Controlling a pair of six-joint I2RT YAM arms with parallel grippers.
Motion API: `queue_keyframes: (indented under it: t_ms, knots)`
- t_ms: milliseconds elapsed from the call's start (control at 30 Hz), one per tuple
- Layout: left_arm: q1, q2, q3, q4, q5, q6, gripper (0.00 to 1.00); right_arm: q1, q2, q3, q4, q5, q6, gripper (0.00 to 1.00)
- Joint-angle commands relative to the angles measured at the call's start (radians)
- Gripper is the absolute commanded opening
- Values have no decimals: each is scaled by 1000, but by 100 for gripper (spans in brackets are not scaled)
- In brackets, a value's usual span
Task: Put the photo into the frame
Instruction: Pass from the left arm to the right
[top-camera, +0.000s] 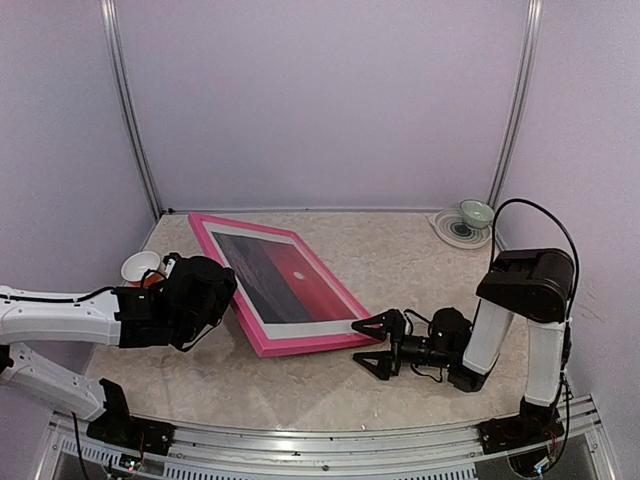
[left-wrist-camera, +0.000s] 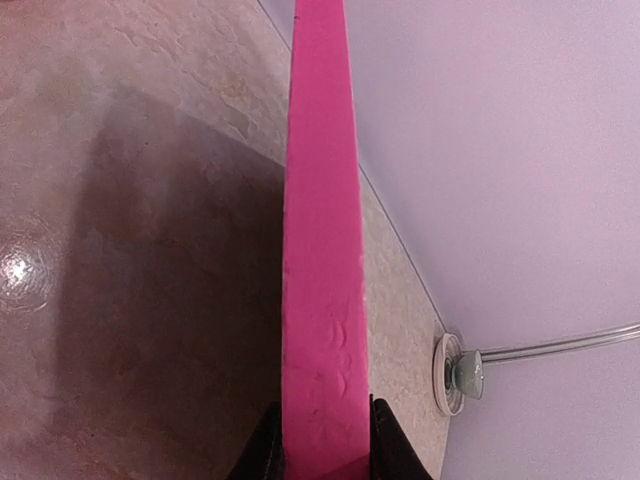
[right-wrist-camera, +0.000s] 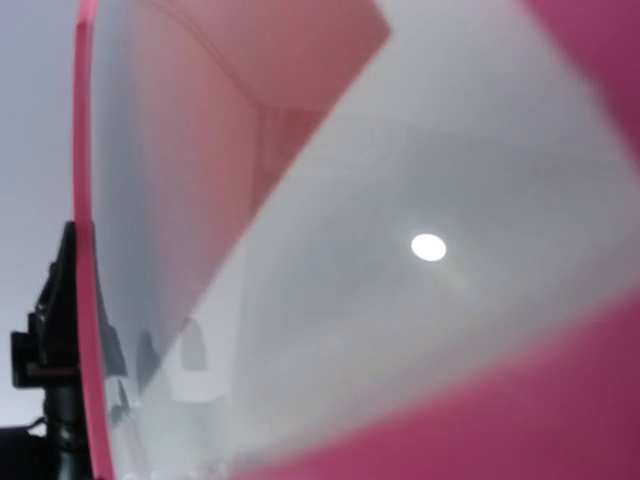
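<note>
The frame (top-camera: 300, 346), bright pink, stands tilted on the table with its left side raised. Behind its glass sits the photo (top-camera: 275, 275), red sky with a small white sun, bordered by a white mat (top-camera: 305, 324). My left gripper (top-camera: 228, 288) is shut on the frame's left edge; in the left wrist view the pink edge (left-wrist-camera: 322, 250) runs up from between both black fingers (left-wrist-camera: 265, 452). My right gripper (top-camera: 372, 343) stands open at the frame's near right corner, its upper finger close to that corner. The right wrist view is filled by blurred pink frame (right-wrist-camera: 500, 420) and white mat (right-wrist-camera: 400, 320).
A green bowl on a ringed plate (top-camera: 470, 220) sits at the back right corner and shows in the left wrist view (left-wrist-camera: 462, 372). A white cup (top-camera: 140, 265) stands by the left wall behind my left arm. Lilac walls close in three sides.
</note>
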Motion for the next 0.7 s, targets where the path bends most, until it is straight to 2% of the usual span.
queue_keyframes:
  t_ms: [0, 100, 367, 600, 667]
  knots:
    - [-33, 4, -26, -53, -5, 26, 4, 29, 85, 11, 286, 66, 99, 92]
    - [-53, 8, -35, -68, -10, 0, 5, 33, 73, -2, 286, 99, 86, 90]
    - [-94, 16, -69, -84, -4, -67, 7, 32, 22, -24, 286, 161, 47, 77]
    - [-136, 31, -73, -102, -15, -106, 11, 33, -23, -56, 287, 223, 28, 60]
    - [-145, 42, -73, -103, -12, -113, 12, 33, -34, -55, 286, 230, 16, 59]
